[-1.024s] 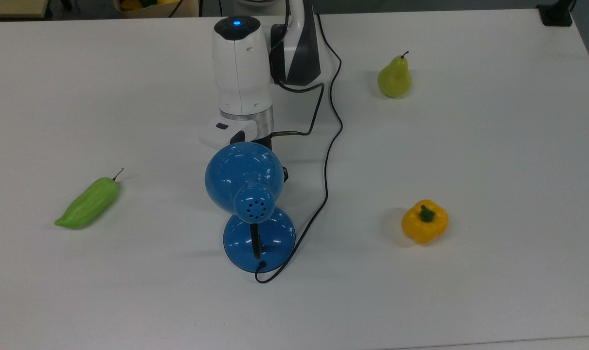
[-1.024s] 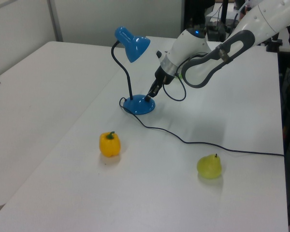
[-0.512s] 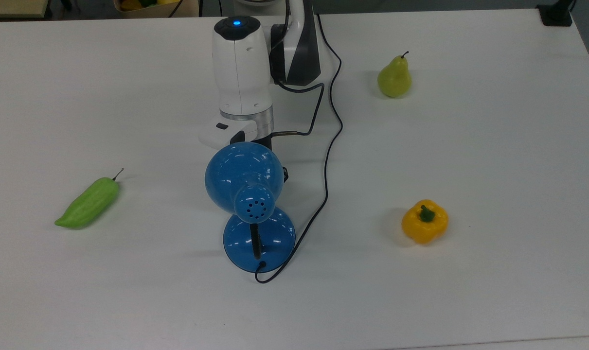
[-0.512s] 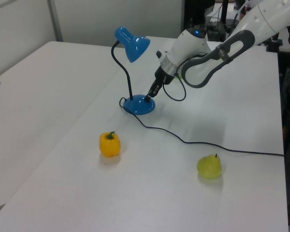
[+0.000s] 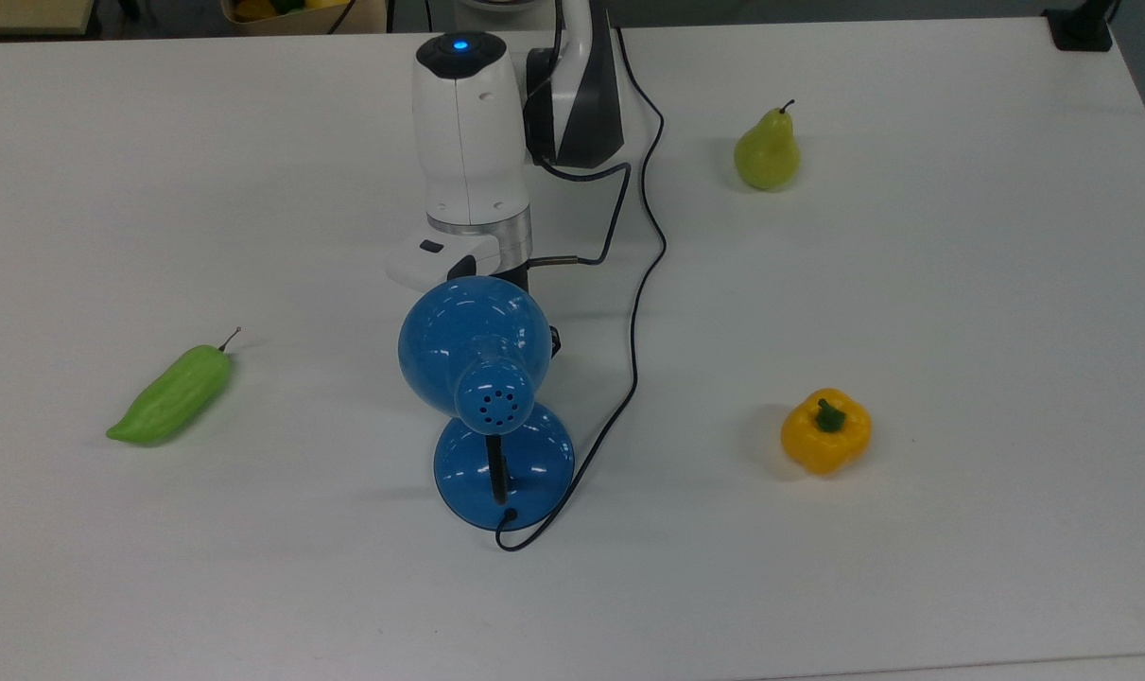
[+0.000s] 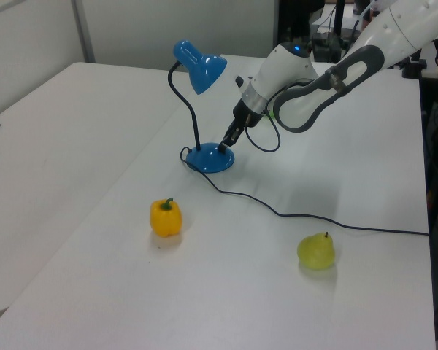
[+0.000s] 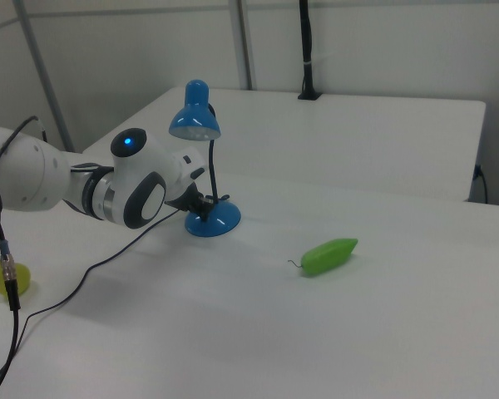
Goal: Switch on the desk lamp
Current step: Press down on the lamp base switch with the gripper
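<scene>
The lamp (image 5: 486,397) stands upright near the middle of the white bench (image 5: 960,312), its dome shade (image 6: 199,67) up on a curved black neck above the round blue base (image 6: 209,157). The tool (image 6: 227,144) comes down at a slant from the arm (image 6: 314,80) and its tip sits on, or just above, the rim of that base, on the side under the open mouth of the shade. In the top view the shade hides the tip. Whether the fingers are together or apart, I cannot tell.

In the right view the tool (image 7: 206,202) lies just beside the neck, at the left view's right edge of the base.

The cord (image 6: 306,216) leaves the base and trails across the bench. In the top view a yellow pepper (image 5: 825,430) lies well to the lamp's right, a pear (image 5: 767,151) farther off to its upper right, and a green pepper (image 5: 171,395) well to its left. All three are apart from the lamp and the tool.
</scene>
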Controlling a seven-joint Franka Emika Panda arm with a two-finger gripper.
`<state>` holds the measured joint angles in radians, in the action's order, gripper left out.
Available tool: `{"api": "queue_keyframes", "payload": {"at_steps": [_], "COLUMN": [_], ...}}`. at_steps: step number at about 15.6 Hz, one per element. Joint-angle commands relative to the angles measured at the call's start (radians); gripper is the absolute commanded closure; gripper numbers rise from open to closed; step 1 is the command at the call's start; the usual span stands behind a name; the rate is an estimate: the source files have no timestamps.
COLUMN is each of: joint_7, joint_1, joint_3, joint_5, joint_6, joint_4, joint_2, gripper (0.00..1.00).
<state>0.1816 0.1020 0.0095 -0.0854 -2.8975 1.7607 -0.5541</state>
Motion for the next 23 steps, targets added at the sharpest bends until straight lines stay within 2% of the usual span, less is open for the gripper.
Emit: {"api": "queue_keyframes", "payload": {"at_steps": [1, 23], "joint_7": [-0.008, -0.008], "joint_1": [0.007, 0.01], "joint_3": [-0.005, -0.005], "joint_5": [0.013, 0.061], "joint_6": [-0.012, -0.051], "joint_4": [-0.015, -0.043], "joint_2": [-0.013, -0.055], "gripper": [1.0, 1.0]}}
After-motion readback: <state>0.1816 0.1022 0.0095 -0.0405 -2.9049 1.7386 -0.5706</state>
